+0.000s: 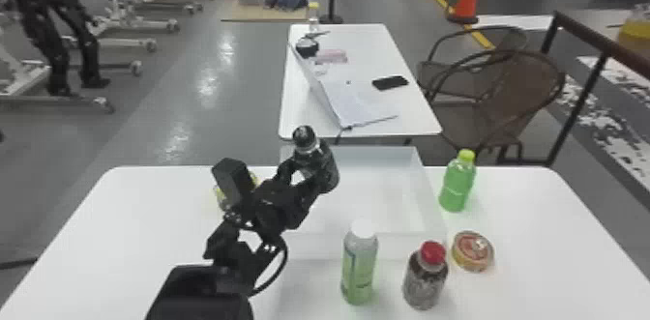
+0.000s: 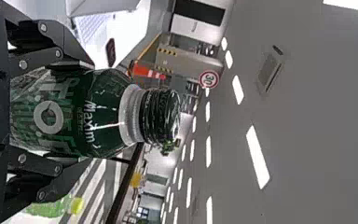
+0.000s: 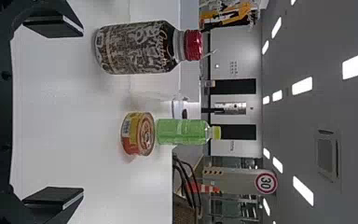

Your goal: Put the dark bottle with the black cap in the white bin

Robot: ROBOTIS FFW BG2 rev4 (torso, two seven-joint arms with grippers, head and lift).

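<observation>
In the head view my left gripper is shut on the dark bottle, its black cap up and leaning left. The bottle is held over the left part of the white bin. From the left wrist view, the dark green bottle sits between both fingers of the left gripper, cap pointing away from the palm. My right gripper stands open in the right wrist view, nothing between its fingers, facing the table items.
Near the bin stand a white-capped bottle, a red-capped bottle, a round tin and a green bottle. Something yellow is partly behind the left arm. A second table holds a laptop.
</observation>
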